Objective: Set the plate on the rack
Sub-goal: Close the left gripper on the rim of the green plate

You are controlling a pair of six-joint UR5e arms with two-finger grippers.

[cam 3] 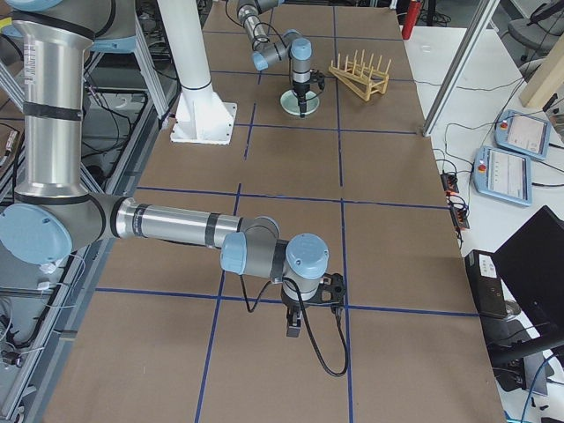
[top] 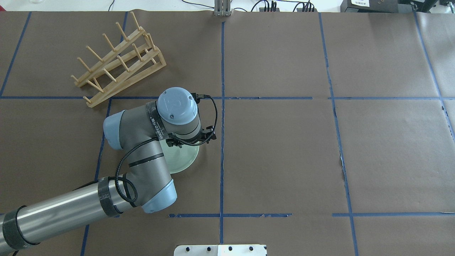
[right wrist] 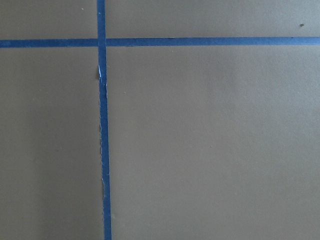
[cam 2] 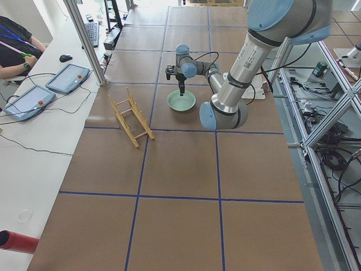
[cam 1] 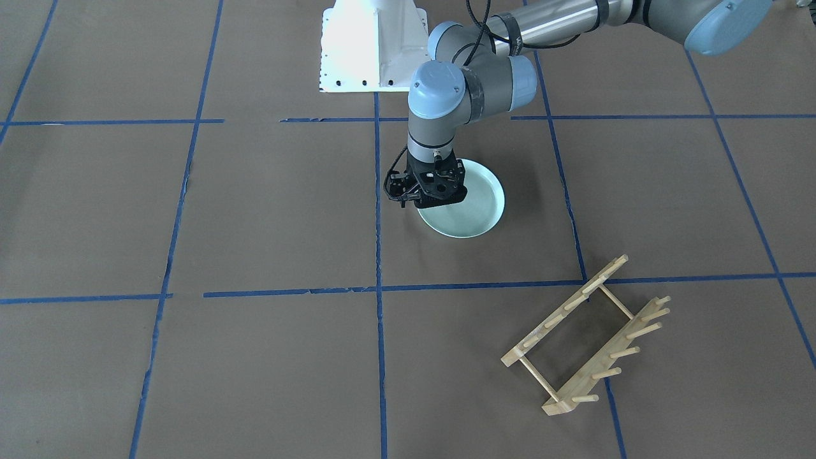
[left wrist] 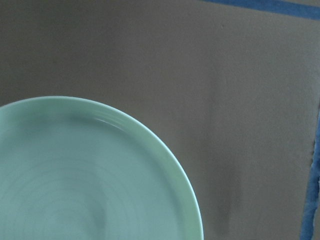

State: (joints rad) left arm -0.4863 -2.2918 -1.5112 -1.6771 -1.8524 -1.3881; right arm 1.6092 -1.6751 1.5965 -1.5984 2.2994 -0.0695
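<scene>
The pale mint-green plate (cam 1: 478, 204) lies flat on the brown table, near the robot's base. It also shows in the overhead view (top: 181, 160) and fills the lower left of the left wrist view (left wrist: 75, 175). My left gripper (cam 1: 437, 203) points straight down at the plate's rim, low over it. I cannot tell if it is open or shut; no fingers show in the wrist view. The light-wood rack (cam 1: 561, 312) stands apart, further from the robot, on its left side (top: 128, 81). My right gripper (cam 3: 294, 331) hangs over bare table far from both; I cannot tell its state.
The white robot base (cam 1: 373, 44) stands behind the plate. Blue tape lines (cam 1: 378, 287) cross the brown table. Beyond the table's far edge, a side bench holds tablets (cam 2: 67, 78) and a red cylinder (cam 2: 17, 241), with a person seated there.
</scene>
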